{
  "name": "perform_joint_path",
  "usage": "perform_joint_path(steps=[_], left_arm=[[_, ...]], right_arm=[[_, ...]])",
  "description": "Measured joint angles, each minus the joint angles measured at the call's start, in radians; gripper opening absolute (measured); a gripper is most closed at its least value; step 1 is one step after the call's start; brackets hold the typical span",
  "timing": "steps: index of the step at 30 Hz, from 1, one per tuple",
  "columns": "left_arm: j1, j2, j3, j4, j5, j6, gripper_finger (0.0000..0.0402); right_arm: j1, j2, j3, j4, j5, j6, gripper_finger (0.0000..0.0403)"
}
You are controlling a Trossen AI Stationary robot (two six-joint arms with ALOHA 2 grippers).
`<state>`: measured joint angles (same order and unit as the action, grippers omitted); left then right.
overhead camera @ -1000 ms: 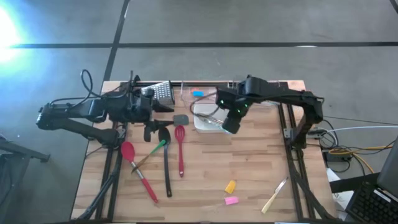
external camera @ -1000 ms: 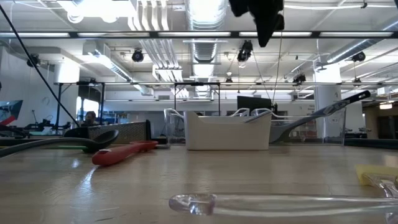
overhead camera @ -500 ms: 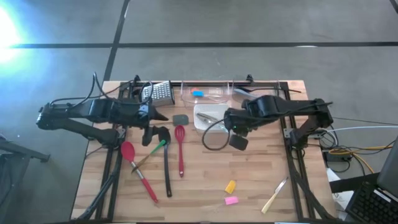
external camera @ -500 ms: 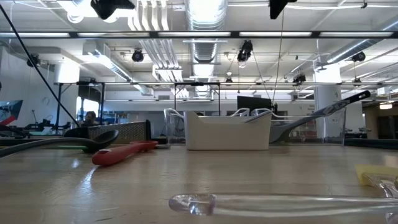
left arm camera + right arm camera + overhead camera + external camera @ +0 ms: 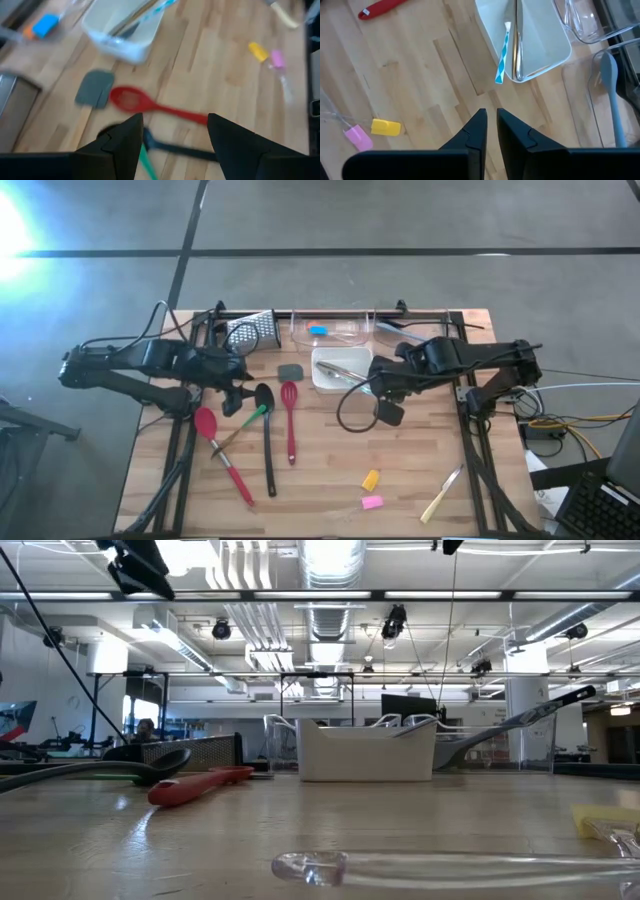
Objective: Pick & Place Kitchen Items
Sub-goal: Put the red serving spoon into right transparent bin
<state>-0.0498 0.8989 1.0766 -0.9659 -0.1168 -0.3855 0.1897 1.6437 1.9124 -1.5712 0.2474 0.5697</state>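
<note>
Kitchen items lie on the wooden table: a red spatula (image 5: 209, 425), a black spoon (image 5: 266, 402), a red slotted spoon (image 5: 289, 394) and a grey spatula head (image 5: 291, 370). Yellow (image 5: 370, 479) and pink (image 5: 371, 502) pieces lie near the front. My left gripper (image 5: 232, 395) hangs open above the black spoon's head, tipped downward, and in its wrist view (image 5: 172, 145) the red slotted spoon (image 5: 131, 99) lies ahead. My right gripper (image 5: 388, 412) is shut and holds nothing. It points down at bare wood (image 5: 491, 122), just on the near side of the white tray (image 5: 540, 45).
The white tray (image 5: 335, 368) holds a metal utensil and a utensil with a blue-and-white patterned handle. Clear bins (image 5: 335, 330) and a steel grater (image 5: 258, 330) stand along the far edge. A pale utensil (image 5: 443, 495) lies at the near right. Bare wood shows in the table's middle.
My right gripper has moved from above the white tray toward the table's near edge and risen out of the top of the low view. My left gripper has tipped from nearly level to pointing down over the utensils and sunk markedly.
</note>
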Motion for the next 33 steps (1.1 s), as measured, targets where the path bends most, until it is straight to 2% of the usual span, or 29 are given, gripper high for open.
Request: perform_joint_path(steps=[9, 33], left_arm=[[-0.008, 0.0, -0.019, -0.162, -0.042, -0.128, 0.0227], [-0.019, 0.0, -0.238, -0.126, -0.022, -0.252, 0.0227]], right_arm=[[0.029, -0.029, -0.004, 0.0, 0.044, 0.007, 0.0034], [0.068, -0.087, -0.009, 0.0, 0.097, 0.063, 0.0034]])
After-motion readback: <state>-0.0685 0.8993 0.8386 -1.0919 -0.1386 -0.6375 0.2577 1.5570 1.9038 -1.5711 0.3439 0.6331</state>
